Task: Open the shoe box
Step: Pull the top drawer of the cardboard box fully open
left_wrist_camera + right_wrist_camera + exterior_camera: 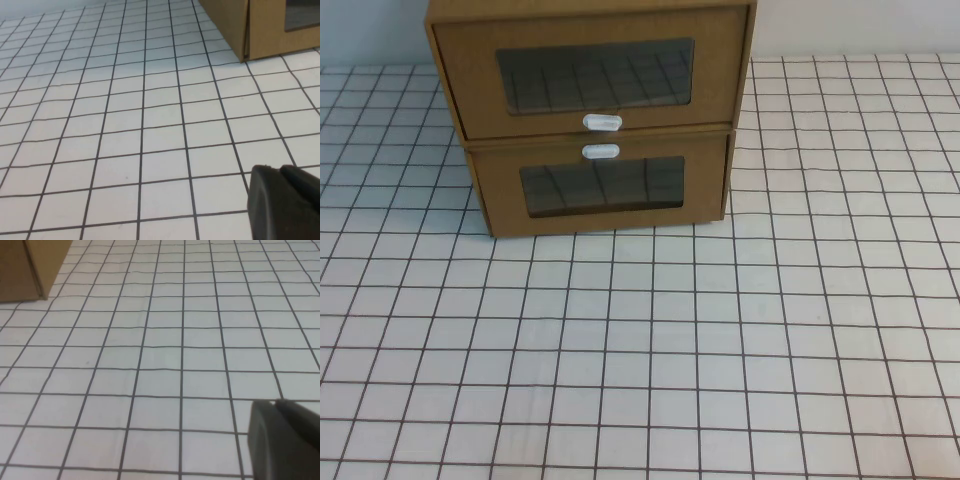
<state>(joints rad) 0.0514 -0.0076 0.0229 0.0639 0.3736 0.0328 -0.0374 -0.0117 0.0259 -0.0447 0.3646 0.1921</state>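
Note:
Two brown cardboard shoe boxes stand stacked at the back of the table, the upper box (pixel 590 70) on the lower box (pixel 605 215). Each has a dark window flap, both flaps closed. A white handle (pixel 602 122) sits on the upper flap and a second white handle (pixel 601 152) on the lower one. Neither arm shows in the high view. In the left wrist view my left gripper (pixel 276 169) is shut and empty, low over the cloth, with a box corner (pixel 265 30) far ahead. My right gripper (pixel 274 402) is likewise shut and empty, a box corner (pixel 25 267) far from it.
A white cloth with a dark grid (pixel 670 350) covers the whole table. A pale wall rises behind the boxes. Nothing else lies on the cloth in front of or beside the boxes.

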